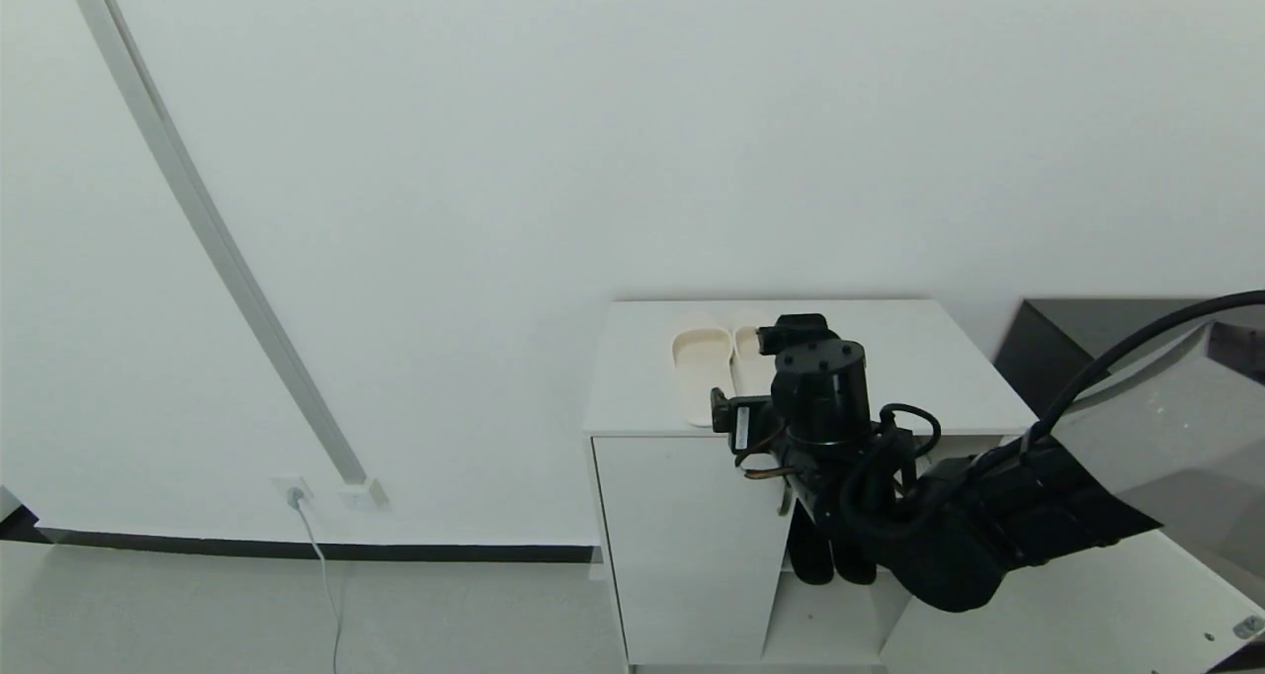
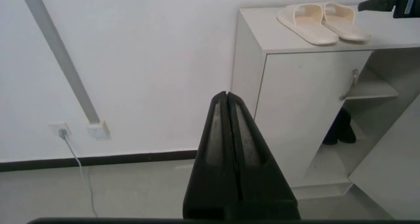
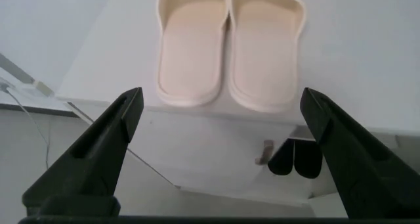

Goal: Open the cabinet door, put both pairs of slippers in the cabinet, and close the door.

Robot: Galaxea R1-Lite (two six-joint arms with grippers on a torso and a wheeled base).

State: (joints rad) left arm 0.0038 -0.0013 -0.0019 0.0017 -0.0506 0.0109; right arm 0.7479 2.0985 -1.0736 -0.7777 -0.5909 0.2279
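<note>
Your right claw [image 3: 222,99] stands wide open, its fingers spread with nothing between them; the cream slippers [image 3: 190,53] lie just ahead of its tips, side by side on top of the cabinet [image 1: 642,378], untouched; below the claw the door [image 1: 1038,605] is swung open, and the black slippers [image 3: 295,159] stand inside the cabinet; your left claw [image 2: 226,99] is pressed closed on nothing, well apart from the cabinet, which is ahead of it and off to one side.
</note>
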